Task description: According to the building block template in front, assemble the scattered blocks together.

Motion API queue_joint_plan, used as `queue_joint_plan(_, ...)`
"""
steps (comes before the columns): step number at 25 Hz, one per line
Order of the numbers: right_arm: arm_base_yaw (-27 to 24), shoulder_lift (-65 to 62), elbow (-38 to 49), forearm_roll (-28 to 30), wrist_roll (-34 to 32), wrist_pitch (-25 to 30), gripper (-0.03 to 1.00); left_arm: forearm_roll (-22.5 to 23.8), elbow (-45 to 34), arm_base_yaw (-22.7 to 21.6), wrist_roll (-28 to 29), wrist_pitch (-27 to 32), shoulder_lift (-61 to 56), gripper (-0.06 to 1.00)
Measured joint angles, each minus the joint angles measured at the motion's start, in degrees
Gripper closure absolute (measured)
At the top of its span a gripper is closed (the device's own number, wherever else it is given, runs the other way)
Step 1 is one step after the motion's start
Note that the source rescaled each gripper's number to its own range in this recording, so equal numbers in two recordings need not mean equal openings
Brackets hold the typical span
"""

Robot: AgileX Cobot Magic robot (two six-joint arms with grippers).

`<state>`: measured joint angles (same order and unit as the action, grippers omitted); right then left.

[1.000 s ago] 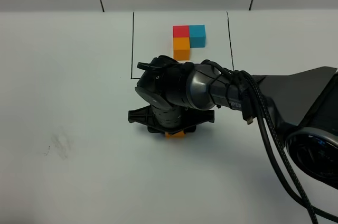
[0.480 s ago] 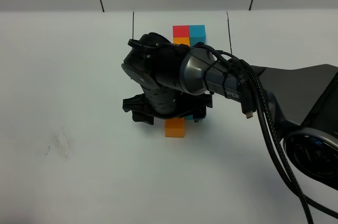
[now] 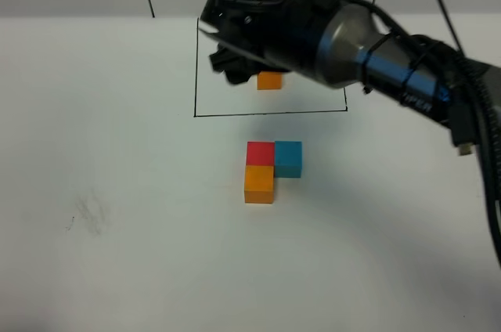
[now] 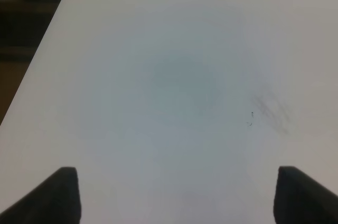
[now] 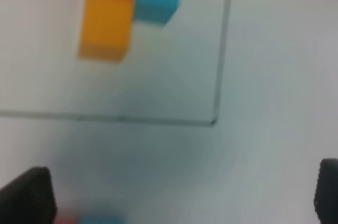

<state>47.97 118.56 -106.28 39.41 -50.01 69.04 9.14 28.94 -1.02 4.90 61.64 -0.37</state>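
Since the earlier frames, the right gripper (image 5: 179, 195) has been lifted off the assembled cubes and carried toward the far side of the table, above the framed area; its jaws are spread wide and nothing is held.

Nearest in the high view, the assembled blocks (image 3: 268, 170) are seen resting on the white table (image 3: 117, 254), joined in an L: red at the corner, sky-blue touching it on one side, orange touching it on the near side. Behind them, the black drawn rectangle (image 3: 270, 113) encloses the building block template (image 5: 124, 7), largely hidden by the arm in the high view.

The cubes are judged to be light, rigid and smooth-faced, easily nudged out of alignment. Any correction should be made by gripping one cube across two opposite flat faces.

The left gripper (image 4: 177, 195) is shown parted and empty over bare table.
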Motion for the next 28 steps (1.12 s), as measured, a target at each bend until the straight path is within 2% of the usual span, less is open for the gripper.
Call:
queue_joint_plan(3,-5.12,-4.46,0.00,5.12,5.44,0.00,-0.03,0.00,0.00,0.00,0.00,0.00,0.00,0.27)
queue_joint_plan(6,-12.16,-9.85,0.00,6.46,13.05,0.06,-0.03,0.00,0.00,0.00,0.00,0.00,0.00,0.27)
queue_joint_plan(8,-17.99,-13.65,0.00,7.09,21.01,0.11,-0.03,0.00,0.00,0.00,0.00,0.00,0.00,0.27)
queue_joint_plan(12,-30.19,-19.47,0.00,6.02,42.34,0.28,-0.03,0.00,0.00,0.00,0.00,0.00,0.00,0.27)
queue_joint_plan(17,-44.60,-24.93,0.00,-2.01,60.09,0.47,-0.03,0.00,0.00,0.00,-0.13,0.00,0.00,0.27)
queue_joint_plan(22,-58.73,-33.82,0.50,-19.97,68.61,0.67,-0.03,0.00,0.00,0.00,-0.08,0.00,0.00,0.27)
queue_joint_plan(24,-61.75,-39.04,2.05,-25.17,71.06,0.74,-0.01,0.00,0.00,0.00,-0.08,0.00,0.00,0.27)
queue_joint_plan(28,-62.59,-51.46,9.63,-28.91,72.01,0.74,0.07,0.00,0.00,0.00,-0.08,0.00,0.00,0.27)
